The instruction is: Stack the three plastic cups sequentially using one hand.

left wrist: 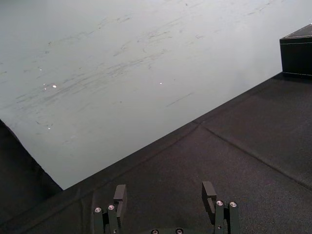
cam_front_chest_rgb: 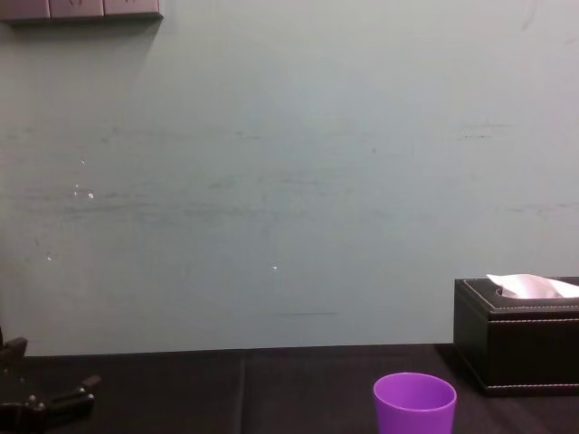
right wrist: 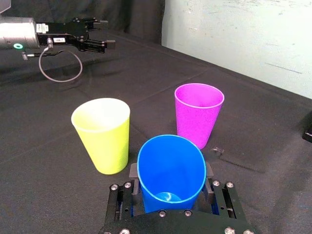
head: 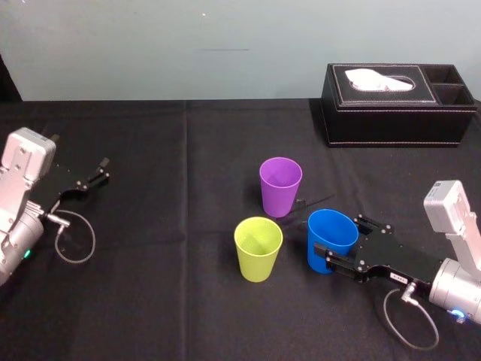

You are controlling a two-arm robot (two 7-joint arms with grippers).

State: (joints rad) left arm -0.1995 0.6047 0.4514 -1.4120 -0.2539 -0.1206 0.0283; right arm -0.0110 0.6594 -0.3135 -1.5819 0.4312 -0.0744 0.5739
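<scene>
Right gripper (head: 347, 239) is at the near right of the surface (head: 150, 301), clamped on the blue cup (head: 331, 233). One flat finger lies on each side of the cup wall below the rim, so the jaws stand about a cup's width apart with nothing else between them. In the right wrist view the blue cup (right wrist: 170, 168) sits between the fingers (right wrist: 132, 171) with its mouth tipped a little toward the camera. Whether its base is off the surface cannot be told. The yellow-green cup (head: 258, 248) stands upright just left of the blue cup, not touching it, and the purple cup (head: 280, 184) stands upright just beyond the pair. The black tissue box (head: 398, 105) is well apart at the far right. Left gripper (head: 94, 174) is parked at the far left, fingers apart and empty. Judgement: the step in hand is carrying the blue cup to nest it in another cup. To do it well, raise the cup until its base is clear of the neighbouring rims and level it. Then centre it over the chosen mouth, lower it straight down, and let go only once it is seated. A sideways brush would likely topple a light, empty cup.
</scene>
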